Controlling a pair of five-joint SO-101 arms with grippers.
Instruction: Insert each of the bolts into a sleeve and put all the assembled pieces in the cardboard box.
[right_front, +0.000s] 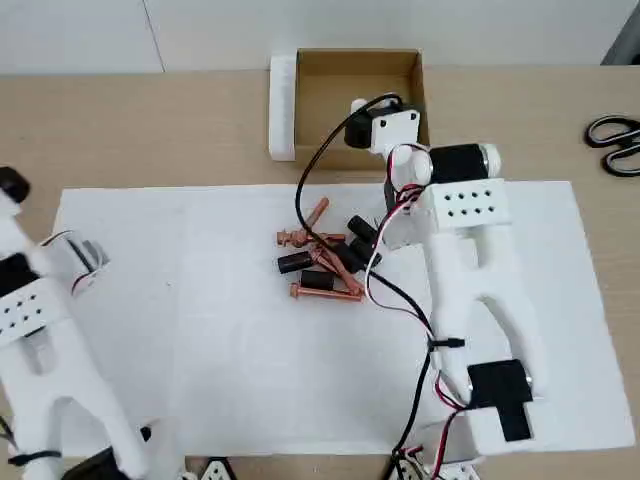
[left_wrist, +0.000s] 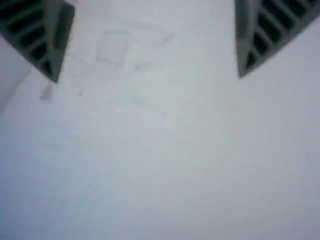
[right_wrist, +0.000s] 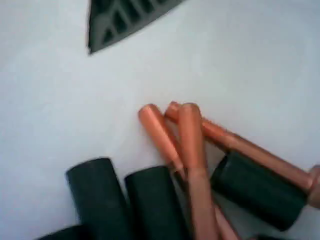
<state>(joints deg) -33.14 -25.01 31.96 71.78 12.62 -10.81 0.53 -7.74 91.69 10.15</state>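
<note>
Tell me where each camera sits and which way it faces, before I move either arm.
High view: fixed above the table, looking down on the white sheet, bolts, sleeves and cardboard box; the left arm and right arm show.
Left wrist view: on the left arm, facing bare sheet close below; the left gripper stands open.
Right wrist view: on the right arm, close above bolts and sleeves; a corner of the right gripper shows.
Shared: the high and right wrist views both show the bolt and sleeve pile.
</note>
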